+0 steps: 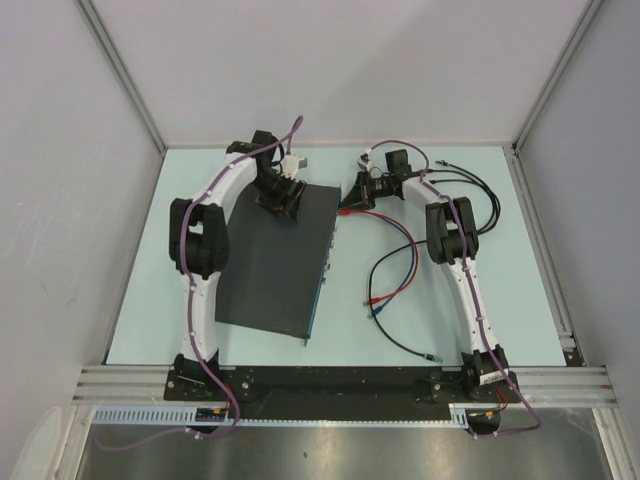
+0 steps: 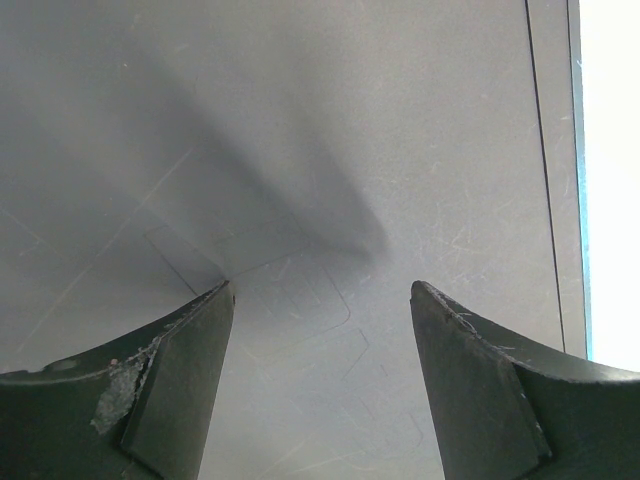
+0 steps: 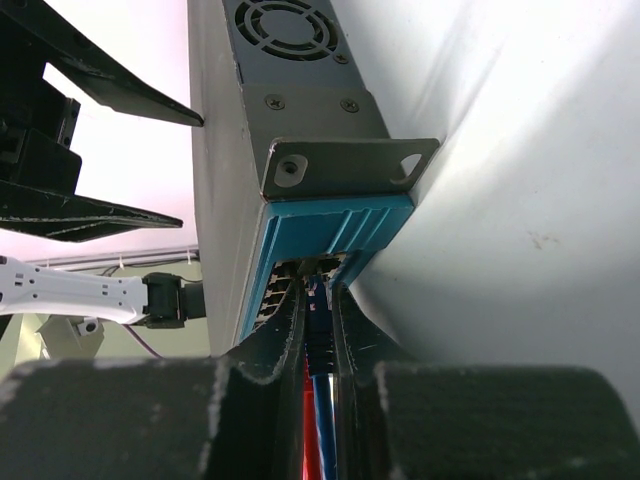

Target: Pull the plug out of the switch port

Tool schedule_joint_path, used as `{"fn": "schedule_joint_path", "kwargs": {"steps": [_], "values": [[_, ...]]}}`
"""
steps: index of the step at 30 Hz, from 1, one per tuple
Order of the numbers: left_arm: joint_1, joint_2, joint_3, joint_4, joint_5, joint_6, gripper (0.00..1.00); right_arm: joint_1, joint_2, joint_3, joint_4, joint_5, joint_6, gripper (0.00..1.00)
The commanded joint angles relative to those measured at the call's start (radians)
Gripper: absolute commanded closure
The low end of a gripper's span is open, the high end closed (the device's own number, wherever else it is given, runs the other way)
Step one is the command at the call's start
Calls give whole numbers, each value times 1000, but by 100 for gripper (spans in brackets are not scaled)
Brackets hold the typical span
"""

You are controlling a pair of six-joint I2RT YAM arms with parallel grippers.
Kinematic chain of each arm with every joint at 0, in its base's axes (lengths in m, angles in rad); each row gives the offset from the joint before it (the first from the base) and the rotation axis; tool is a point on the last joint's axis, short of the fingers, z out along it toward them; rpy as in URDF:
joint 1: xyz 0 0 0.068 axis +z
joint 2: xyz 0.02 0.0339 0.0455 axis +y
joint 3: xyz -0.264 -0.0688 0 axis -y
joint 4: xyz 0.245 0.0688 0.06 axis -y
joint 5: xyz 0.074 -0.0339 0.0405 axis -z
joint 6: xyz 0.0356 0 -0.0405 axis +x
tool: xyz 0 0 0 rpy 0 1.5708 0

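The switch is a flat black box lying on the table, its blue port face turned to the right. My right gripper is at the far end of that face. In the right wrist view the gripper is shut on the blue plug, whose tip sits in a port of the switch's blue face. My left gripper stands open over the far part of the switch top. Its fingertips are close to that dark surface, with nothing between them.
A blue and a red cable run from the right gripper and loop across the table to the right of the switch. Black cables lie behind the right arm, and one more curves toward the near edge. Grey walls enclose the table.
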Motion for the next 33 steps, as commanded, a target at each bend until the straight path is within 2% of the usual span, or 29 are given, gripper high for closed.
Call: {"fn": "schedule_joint_path", "kwargs": {"steps": [1, 9, 13, 14, 19, 26, 29, 33], "values": [[-4, 27, 29, -36, -23, -10, 22, -94, 47, -63, -34, 51, -57, 95], [-11, 16, 7, -50, 0, 1, 21, -92, 103, 10, 66, 35, 31, 96], [-11, 16, 10, -55, 3, 2, 21, -97, 64, -127, 82, -42, 38, 100], [-11, 16, 12, -55, 1, 4, 21, -100, 58, -163, 121, -83, 88, 100], [-11, 19, 9, -50, 7, -1, 21, -117, 37, -160, 63, -36, 55, 100], [-11, 13, 4, -52, -2, 1, 21, -112, 35, -3, -143, 249, -110, 100], [-11, 15, 10, -50, -5, 2, 21, -104, 14, -62, -161, 201, -117, 97], [-11, 15, 15, -44, -11, 4, 21, -140, 10, -95, -134, 179, -100, 98]]}}
